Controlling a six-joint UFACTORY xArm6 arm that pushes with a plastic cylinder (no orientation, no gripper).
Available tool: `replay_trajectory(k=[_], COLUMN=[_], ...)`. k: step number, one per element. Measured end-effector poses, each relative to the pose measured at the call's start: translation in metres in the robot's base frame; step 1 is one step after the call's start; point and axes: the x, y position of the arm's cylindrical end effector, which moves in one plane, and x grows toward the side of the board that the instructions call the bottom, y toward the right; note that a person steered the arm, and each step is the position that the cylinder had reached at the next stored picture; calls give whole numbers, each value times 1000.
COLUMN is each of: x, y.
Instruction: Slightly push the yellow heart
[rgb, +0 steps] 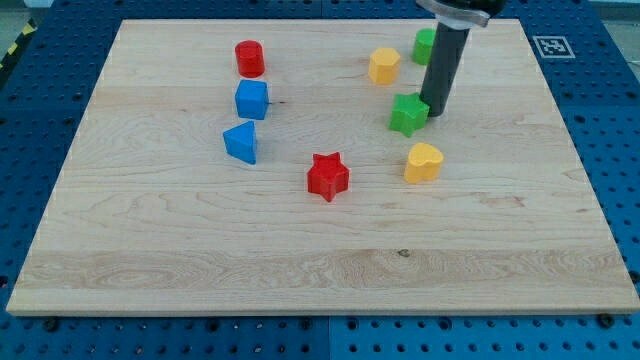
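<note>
The yellow heart (423, 162) lies right of the board's middle. My tip (434, 113) rests on the board just above it, touching the right side of the green star (408, 114). The rod rises toward the view's top and partly hides a green cylinder (425, 45). A gap of bare wood separates my tip from the yellow heart.
A yellow hexagon (383, 65) sits up and left of the rod. A red star (327, 176) lies left of the heart. A red cylinder (249, 58), blue cube (252, 99) and blue triangular block (241, 142) stand in a column at the left on the wooden board (200, 260).
</note>
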Motion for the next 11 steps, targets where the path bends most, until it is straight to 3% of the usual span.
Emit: replay_trajectory(k=[1, 2, 4, 11], x=[2, 2, 55, 80], y=[-5, 36, 55, -85])
